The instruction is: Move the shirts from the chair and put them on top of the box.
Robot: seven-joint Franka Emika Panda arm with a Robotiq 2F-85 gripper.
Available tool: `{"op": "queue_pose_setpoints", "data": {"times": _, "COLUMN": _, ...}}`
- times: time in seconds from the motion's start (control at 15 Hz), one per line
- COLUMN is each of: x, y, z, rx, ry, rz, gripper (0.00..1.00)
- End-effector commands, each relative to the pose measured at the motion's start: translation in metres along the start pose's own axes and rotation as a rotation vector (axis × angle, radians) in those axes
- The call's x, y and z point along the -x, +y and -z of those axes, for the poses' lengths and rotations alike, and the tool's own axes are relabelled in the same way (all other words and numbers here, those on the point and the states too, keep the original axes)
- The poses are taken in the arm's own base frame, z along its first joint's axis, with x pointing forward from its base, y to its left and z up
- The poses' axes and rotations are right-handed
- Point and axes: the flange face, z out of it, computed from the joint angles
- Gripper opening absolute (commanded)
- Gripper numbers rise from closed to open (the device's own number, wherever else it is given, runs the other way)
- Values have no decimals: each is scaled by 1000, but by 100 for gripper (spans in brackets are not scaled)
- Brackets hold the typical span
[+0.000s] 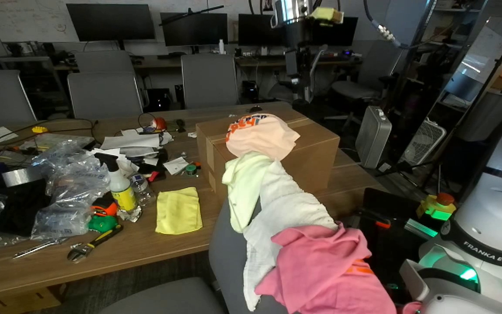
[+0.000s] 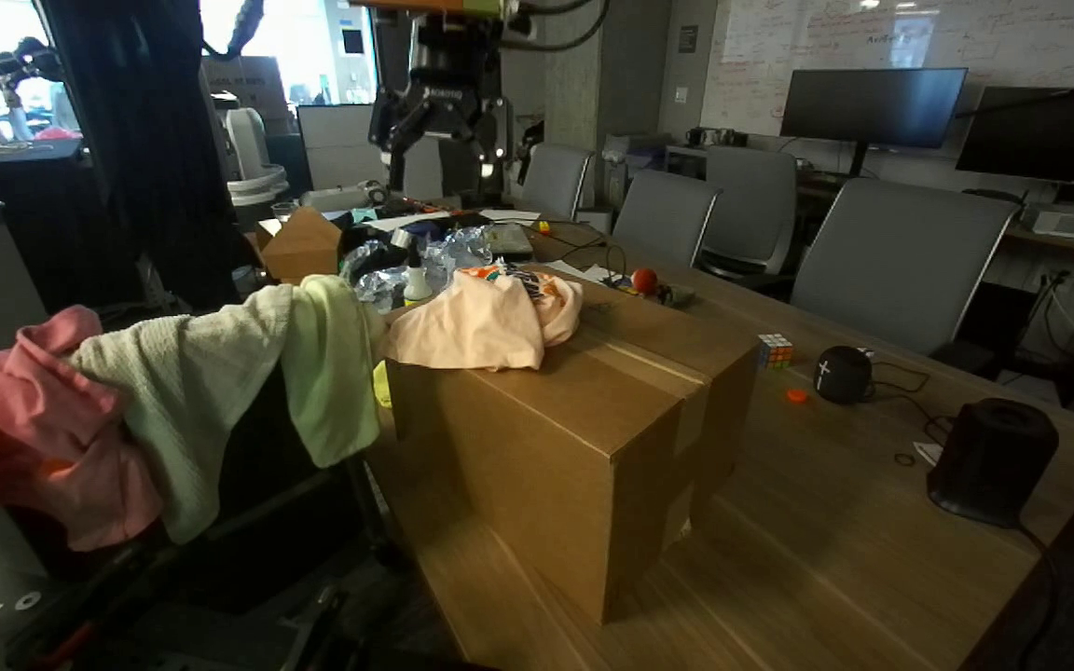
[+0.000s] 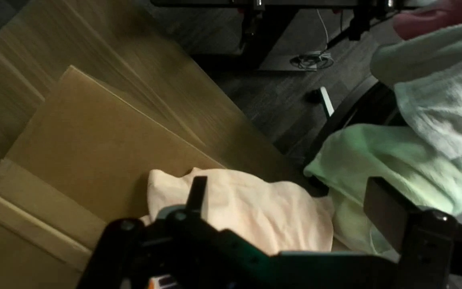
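On top of the brown cardboard box (image 1: 310, 170) lies a crumpled cream-peach shirt (image 1: 262, 137) with an orange and dark blue print; its near edge droops over the box's side. The pink shirt (image 1: 320, 266) hangs over the grey back of the chair (image 1: 228, 257). In both exterior views my gripper (image 2: 442, 177) is raised above the box with its fingers spread. Seen from the wrist, the gripper (image 3: 287, 192) stands wide open, the peach shirt (image 3: 247, 196) showing below the gap and nothing held. Only a corner of the pink shirt (image 3: 435, 20) enters that view.
A white towel (image 1: 286, 209) and a pale green cloth (image 1: 246, 183) also drape the chair's back, close to the box. The wooden table (image 2: 826, 522) carries a yellow cloth (image 1: 178, 210), spray bottle (image 1: 120, 185), plastic bags, tools and black speakers (image 2: 992, 461).
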Motion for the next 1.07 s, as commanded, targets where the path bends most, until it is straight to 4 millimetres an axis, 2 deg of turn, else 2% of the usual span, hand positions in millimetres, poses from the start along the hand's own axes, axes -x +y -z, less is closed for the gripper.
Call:
{"op": "queue_pose_setpoints", "data": {"times": 0.0, "x": 8, "y": -30, "z": -58, "rx": 57, "ry": -5, "rz": 138, "gripper": 100}}
{"op": "queue_pose_setpoints", "data": {"times": 0.13, "x": 3, "y": -48, "z": -85, "rx": 61, "ry": 0, "rz": 178, "gripper": 100}}
{"op": "queue_pose_setpoints", "data": {"times": 0.4, "x": -4, "y": -84, "z": -119, "rx": 45, "ry": 44, "rz": 251, "gripper": 100}}
{"op": "queue_pose_setpoints", "data": {"times": 0.67, "x": -12, "y": -114, "z": -134, "rx": 13, "ry": 138, "rz": 265, "gripper": 100}}
{"op": "queue_pose_setpoints", "data": {"times": 1.0, "x": -15, "y": -144, "z": -139, "rx": -4, "ry": 221, "rz": 289, "gripper": 100}}
